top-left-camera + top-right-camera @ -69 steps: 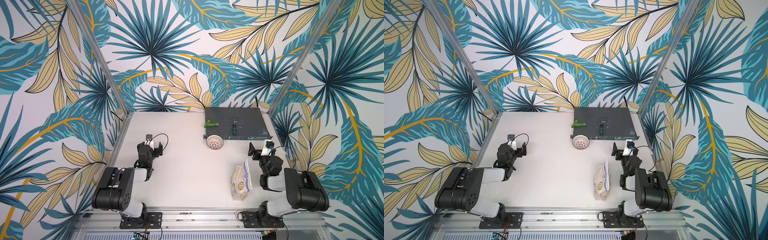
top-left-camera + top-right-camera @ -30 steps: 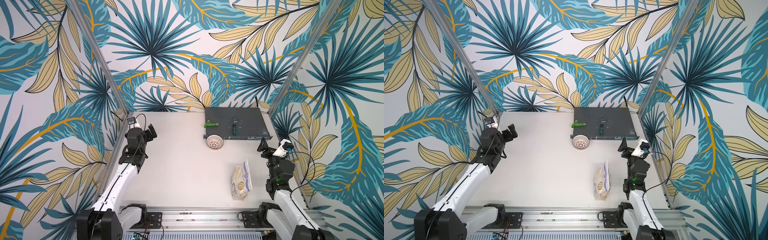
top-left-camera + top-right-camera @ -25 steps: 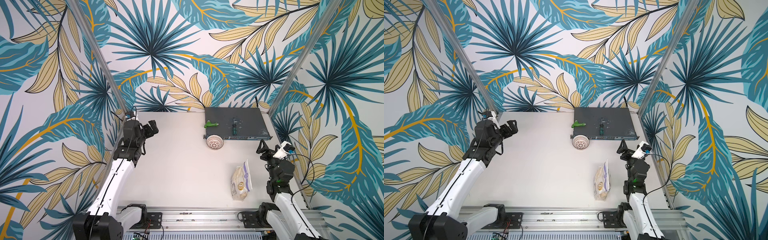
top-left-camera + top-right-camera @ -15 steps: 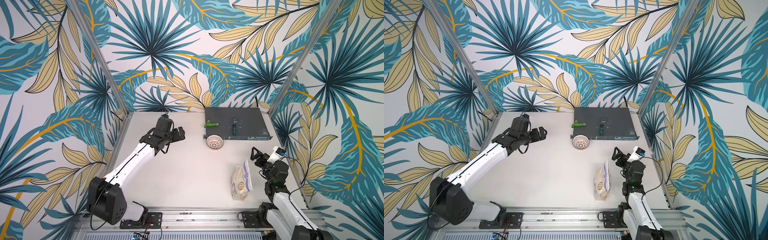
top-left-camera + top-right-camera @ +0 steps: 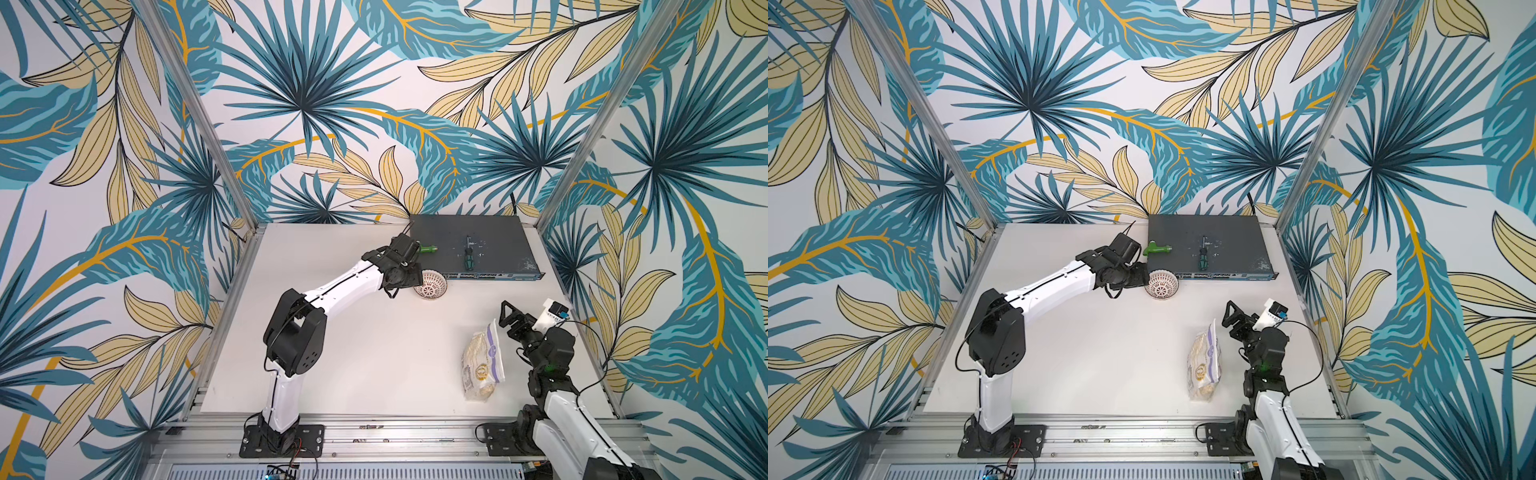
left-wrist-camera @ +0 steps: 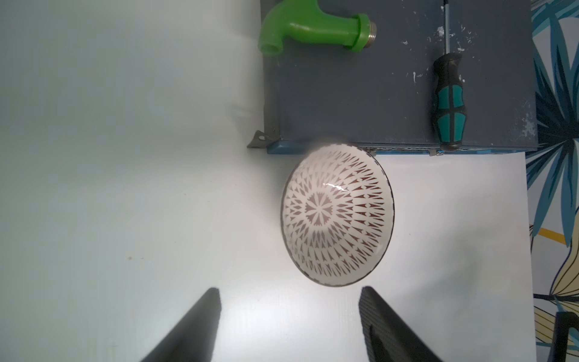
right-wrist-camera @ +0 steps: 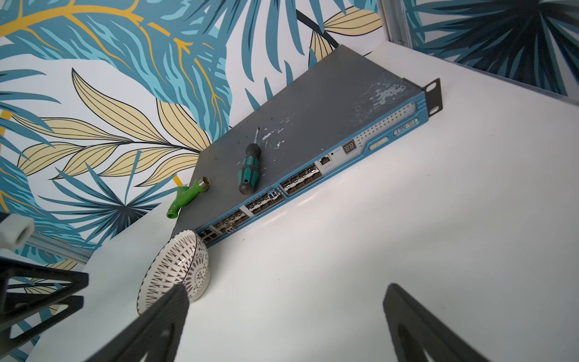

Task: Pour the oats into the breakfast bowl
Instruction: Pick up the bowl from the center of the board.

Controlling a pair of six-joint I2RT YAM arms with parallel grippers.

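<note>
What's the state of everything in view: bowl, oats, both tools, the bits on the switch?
breakfast bowl: standing upright by the switch front, empty
oats pouch: lying flat on the table, ungripped
left tool: open, empty, facing the bowl's mouth
right tool: open, empty
screwdriver: lying on the switch
green pipe fitting: lying on the switch, overhanging its edge

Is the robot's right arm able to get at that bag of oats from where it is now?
Probably yes. The right gripper hangs open just beside the pouch of oats, which lies on the table with nothing on top of it and only bare surface between them.
</note>
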